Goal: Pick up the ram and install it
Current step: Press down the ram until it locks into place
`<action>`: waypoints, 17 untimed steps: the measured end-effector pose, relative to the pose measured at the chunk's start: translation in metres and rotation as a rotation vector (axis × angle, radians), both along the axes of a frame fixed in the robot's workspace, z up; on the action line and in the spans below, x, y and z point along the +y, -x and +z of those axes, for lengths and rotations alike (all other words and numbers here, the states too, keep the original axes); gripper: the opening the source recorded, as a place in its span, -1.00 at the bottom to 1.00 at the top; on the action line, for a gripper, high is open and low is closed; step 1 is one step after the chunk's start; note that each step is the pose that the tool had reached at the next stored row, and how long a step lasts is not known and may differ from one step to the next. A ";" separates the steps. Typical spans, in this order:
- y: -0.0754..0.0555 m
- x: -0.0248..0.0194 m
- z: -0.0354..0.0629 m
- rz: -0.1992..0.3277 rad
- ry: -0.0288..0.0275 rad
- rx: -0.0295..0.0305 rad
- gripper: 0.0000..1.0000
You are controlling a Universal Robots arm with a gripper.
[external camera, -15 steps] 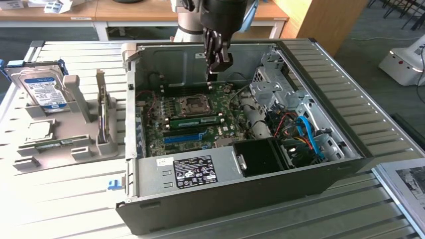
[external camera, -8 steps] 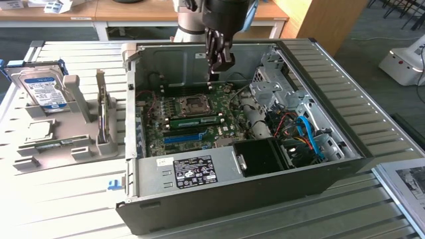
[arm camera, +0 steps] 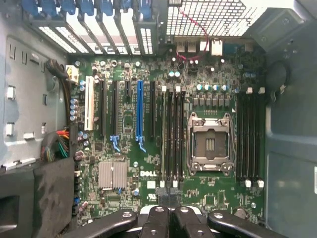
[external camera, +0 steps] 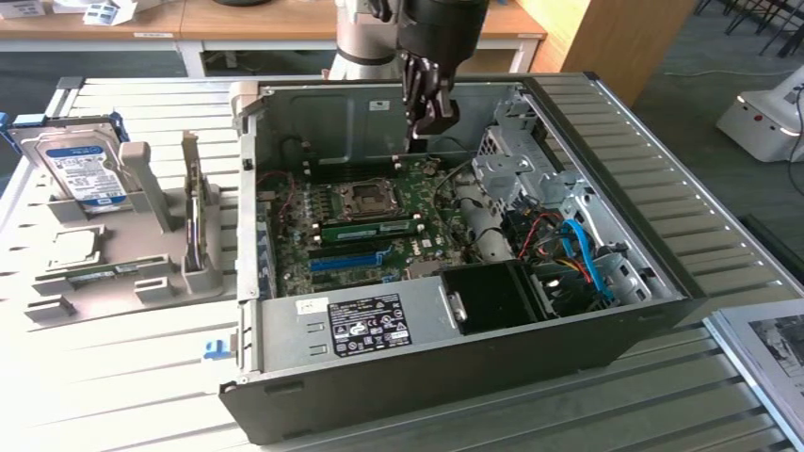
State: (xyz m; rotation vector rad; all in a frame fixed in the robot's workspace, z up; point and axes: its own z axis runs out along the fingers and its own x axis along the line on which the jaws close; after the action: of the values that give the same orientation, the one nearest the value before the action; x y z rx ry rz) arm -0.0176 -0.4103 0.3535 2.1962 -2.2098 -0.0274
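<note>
Looking down into an open computer case point(external camera: 440, 386) sitting on a slatted table point(external camera: 126, 377). Can see the ram point(external camera: 371, 228) standing on edge in a slot on the green board point(external camera: 421, 250), near the empty processor socket point(external camera: 368, 196), on the side toward the power supply point(external camera: 364, 325). Looks seated in there, green with a pale label on its face.

Found the pincer point(external camera: 430, 111) well apart from it, hanging above the far end of the board near the case's back wall. Closed up tight and gripping nothing at all. Same story from the wrist view: 2 black fingers point(arm camera: 157, 220) pressed right against each other over the board, with 4 long slots on 1 side of the socket and more on the other side.

Over on the exterior view's left, spotted a grey rack point(external camera: 201, 264) holding a hard drive point(external camera: 82, 169) upright, plus a small square chip point(external camera: 78, 247) lying flat just in front of that drive.
</note>
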 end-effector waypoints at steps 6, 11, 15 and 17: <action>-0.010 0.0000 0.0000 0.000 0.0001 0.0000 -0.80; -0.017 0.0000 0.0000 0.000 0.0000 0.0000 -0.80; -0.017 0.0000 0.0000 0.000 0.0000 0.0000 -0.80; -0.017 0.0000 0.0000 0.000 0.0000 0.0000 -0.80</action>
State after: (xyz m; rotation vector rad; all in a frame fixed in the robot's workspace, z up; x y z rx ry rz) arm -0.0003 -0.4102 0.3535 2.1962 -2.2099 -0.0274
